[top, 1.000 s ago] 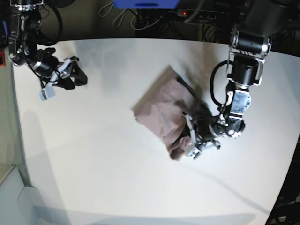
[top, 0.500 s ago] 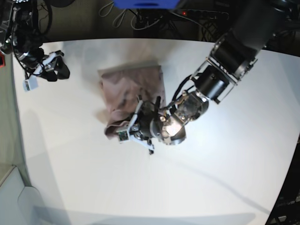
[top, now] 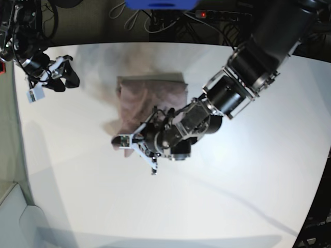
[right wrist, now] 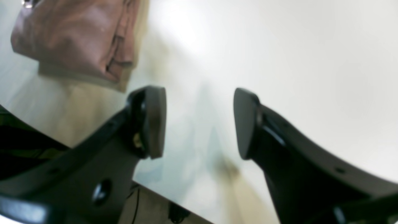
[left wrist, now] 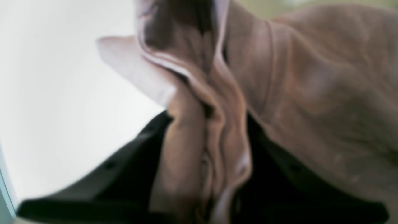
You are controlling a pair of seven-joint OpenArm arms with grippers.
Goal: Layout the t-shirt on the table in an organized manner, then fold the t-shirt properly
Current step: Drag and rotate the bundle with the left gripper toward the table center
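Note:
The mauve-pink t-shirt (top: 151,95) lies bunched in a rough rectangle on the white table (top: 243,206), left of centre. My left gripper (top: 129,142) reaches across from the right and sits at the shirt's near-left corner. In the left wrist view a thick bundle of the t-shirt's (left wrist: 311,87) folds is squeezed between the dark fingers (left wrist: 124,161) of the left gripper (left wrist: 208,124), which is shut on it. My right gripper (top: 54,78) hovers at the far left, apart from the cloth. Its right wrist view shows the right gripper (right wrist: 199,124) open and empty, with the t-shirt (right wrist: 71,40) beyond it.
The table's far edge (top: 155,44) borders dark clutter with cables and a blue object (top: 160,4). A pale bin-like shape (top: 15,217) sits past the table's near-left edge. My left arm (top: 248,67) spans the table diagonally from the far right.
My left arm has swept far to the left, dragging the t-shirt from right of centre to left of centre. The right gripper has drawn back toward the far-left corner.

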